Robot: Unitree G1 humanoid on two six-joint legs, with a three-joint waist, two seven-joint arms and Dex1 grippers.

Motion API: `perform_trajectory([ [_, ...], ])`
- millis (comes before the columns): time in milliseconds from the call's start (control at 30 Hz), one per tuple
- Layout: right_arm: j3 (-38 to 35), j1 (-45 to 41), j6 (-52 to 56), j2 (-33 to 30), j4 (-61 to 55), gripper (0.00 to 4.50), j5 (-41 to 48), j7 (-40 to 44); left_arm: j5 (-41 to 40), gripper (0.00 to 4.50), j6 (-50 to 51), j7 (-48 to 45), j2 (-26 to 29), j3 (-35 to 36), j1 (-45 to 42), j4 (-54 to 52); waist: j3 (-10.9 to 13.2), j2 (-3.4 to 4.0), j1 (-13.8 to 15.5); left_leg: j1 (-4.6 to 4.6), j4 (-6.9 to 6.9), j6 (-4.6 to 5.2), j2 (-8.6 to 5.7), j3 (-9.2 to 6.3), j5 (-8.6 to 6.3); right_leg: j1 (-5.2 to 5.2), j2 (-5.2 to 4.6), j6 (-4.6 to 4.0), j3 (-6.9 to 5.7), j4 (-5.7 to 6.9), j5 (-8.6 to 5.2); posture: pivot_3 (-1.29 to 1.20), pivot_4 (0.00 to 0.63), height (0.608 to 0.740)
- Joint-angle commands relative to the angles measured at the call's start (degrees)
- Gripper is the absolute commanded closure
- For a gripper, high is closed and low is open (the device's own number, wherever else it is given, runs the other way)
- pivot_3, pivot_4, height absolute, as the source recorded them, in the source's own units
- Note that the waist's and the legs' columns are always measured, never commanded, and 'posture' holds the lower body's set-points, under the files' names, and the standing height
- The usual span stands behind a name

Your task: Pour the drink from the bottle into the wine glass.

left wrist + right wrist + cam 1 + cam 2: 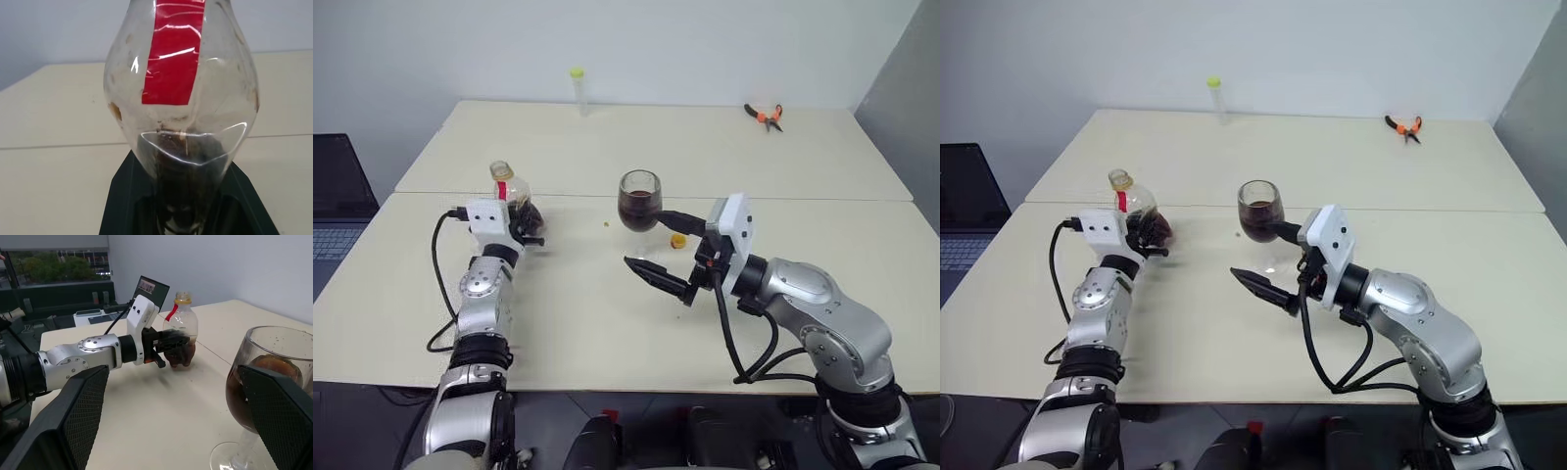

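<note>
Dark brown cola-like drink point(247, 401) is sitting in the clear stemmed wine glass point(639, 201), filling roughly the lower half of the bowl, and a little is pooling at the bottom of the small squat clear plastic bottle point(513, 199) too. That bottle, with its red label strip and uncapped neck, is being gripped low on its body by the left gripper point(525, 228), fingers clamped tight around it, held roughly upright above the cream table point(587, 313). Over on the other side, the right gripper point(668, 250) is holding nothing, its black fingers spread wide, with the glass sitting just past its far fingertip. A small yellow-orange screw cap point(677, 240) is lying on the table near the glass.
</note>
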Motion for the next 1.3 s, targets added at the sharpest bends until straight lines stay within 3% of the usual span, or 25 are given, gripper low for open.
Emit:
perform_trajectory([
  [33, -1.11, -1.06, -0.74, -0.08, -1.64, 0.00, 1.21, 0.58, -0.71, 3.86, -2.85, -0.95, 0.46, 1.28, -2.40, 1.70, 0.00, -0.01, 0.09, 0.00, 0.00, 0.00, 0.01, 0.00, 0.00, 0.00, 0.00, 0.00, 0.00, 0.00, 0.00, 0.00, 0.150, 0.740],
  [100, -0.94, -0.87, -0.85, -0.03, -1.75, 0.00, 1.03, 0.57, -1.41, 3.86, -3.36, -1.85, 0.29, 1.72, -3.18, 3.28, -0.01, -0.01, 0.10, 0.01, 0.00, 0.00, 0.00, 0.00, 0.00, 0.00, 0.00, 0.00, -0.01, 0.01, 0.00, 0.00, 0.150, 0.740],
  [333, -0.65, -0.36, -0.91, -0.29, -1.89, 0.00, 0.79, 0.78, -2.52, 1.46, -4.42, -3.98, -0.12, 2.50, -2.96, 4.53, -0.01, -0.01, 0.10, 0.01, -0.01, 0.00, 0.01, 0.01, 0.00, 0.00, 0.00, 0.00, 0.00, 0.00, 0.00, 0.00, 0.150, 0.740],
  [467, -1.21, 0.79, -1.16, -0.97, -2.38, 0.00, 0.47, 0.69, -2.36, 0.17, -1.59, -2.66, -0.17, 2.29, 2.34, -4.56, -0.01, -0.01, -0.03, 0.01, -0.02, 0.00, 0.01, 0.01, 0.00, 0.00, 0.00, 0.00, 0.02, -0.02, 0.00, 0.00, 0.150, 0.740],
  [500, -1.51, 1.26, -1.34, -1.17, -2.54, 0.00, 0.36, 0.58, -2.11, 0.04, -0.08, -2.05, -0.01, 2.10, 4.27, -8.26, -0.01, -0.01, -0.08, 0.02, -0.03, 0.00, 0.04, 0.01, 0.00, 0.00, -0.02, 0.00, 0.06, -0.02, 0.00, 0.00, 0.150, 0.740],
  [633, -3.35, 5.05, -4.22, -1.74, -2.18, 0.00, -1.27, -0.27, -0.75, 0.04, 9.29, 2.07, 0.25, 1.52, 13.65, -26.70, -0.02, -0.02, 0.03, 0.03, -0.07, 0.00, 0.04, -0.01, 0.00, 0.01, -0.22, 0.00, 0.04, -0.06, 0.00, 0.00, 0.150, 0.740],
  [733, -3.56, 10.25, -11.53, -1.25, 2.51, 0.00, -7.87, -2.89, 1.39, 0.04, 14.86, 6.40, -0.57, 1.89, 20.82, -39.67, -0.05, -0.05, 0.30, 0.06, -0.07, 0.01, 0.05, 0.00, -0.01, 0.08, -0.23, 0.00, 0.05, -0.10, 0.00, 0.00, 0.150, 0.740],
  [833, -5.13, 14.59, -21.08, 2.98, 9.54, 0.00, -13.19, -7.83, 3.15, 0.04, 18.61, 9.81, -2.30, 1.66, 26.45, -46.86, -0.09, -0.04, 0.46, 0.21, -0.10, 0.01, 0.03, 0.04, -0.01, 0.25, -0.24, 0.00, 0.07, -0.16, 0.00, 0.00, 0.150, 0.740],
  [967, -7.99, 18.37, -34.26, 7.91, 19.35, 0.00, -19.85, -13.67, 4.03, 0.04, 18.77, 10.38, -4.43, 0.40, 30.19, -50.00, -0.09, -0.01, 0.47, 0.48, -0.22, 0.05, 0.04, 0.21, -0.03, 0.36, -0.21, 0.01, 0.19, -0.14, -0.01, 0.00, 0.150, 0.740],
  [1133, -11.42, 18.85, -41.55, 13.43, 30.30, 0.00, -21.03, -18.62, 3.63, 0.04, 18.39, 9.28, -4.92, -0.48, 28.45, -47.75, -0.10, -0.02, 0.45, 0.56, -0.27, 0.05, 0.10, 0.38, -0.03, 0.36, 0.06, 0.00, 0.30, -0.12, -0.01, 0.00, 0.150, 0.740],
  [1300, -12.47, 18.74, -46.22, 13.13, 36.14, 0.00, -23.23, -18.96, 4.25, 0.04, 16.42, 8.18, -4.83, -0.80, 27.38, -45.66, -0.10, -0.01, 0.43, 0.65, -0.28, 0.04, 0.12, 0.68, -0.03, 0.34, 0.08, 0.00, 0.55, -0.09, -0.01, 0.00, 0.150, 0.740],
])
